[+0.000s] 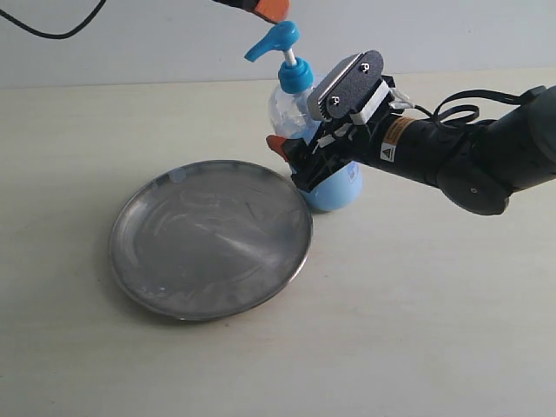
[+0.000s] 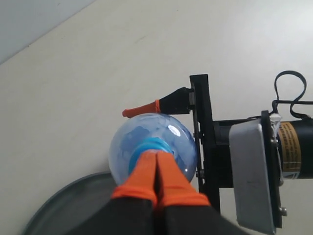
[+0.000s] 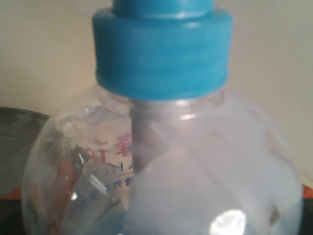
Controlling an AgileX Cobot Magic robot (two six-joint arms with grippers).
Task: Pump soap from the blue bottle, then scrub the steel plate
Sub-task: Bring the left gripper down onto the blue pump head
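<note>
The blue bottle (image 1: 295,100) stands upright just behind the right rim of the steel plate (image 1: 208,239), with light-blue liquid in its base. My right gripper (image 1: 302,161) is shut on the bottle's round body. One orange fingertip (image 1: 276,146) shows on the bottle's plate side. In the right wrist view the bottle (image 3: 161,161) and its blue cap (image 3: 161,49) fill the frame. My left gripper (image 2: 156,159) hangs directly over the pump head (image 1: 278,39), its orange fingers pressed together with nothing between them. I make out no soap blob on the plate.
The pale tabletop (image 1: 434,330) stretches all round the plate and the bottle. My right arm (image 1: 469,156) reaches in from the right, with a looped cable behind it. A black cable (image 1: 43,30) hangs at the top left.
</note>
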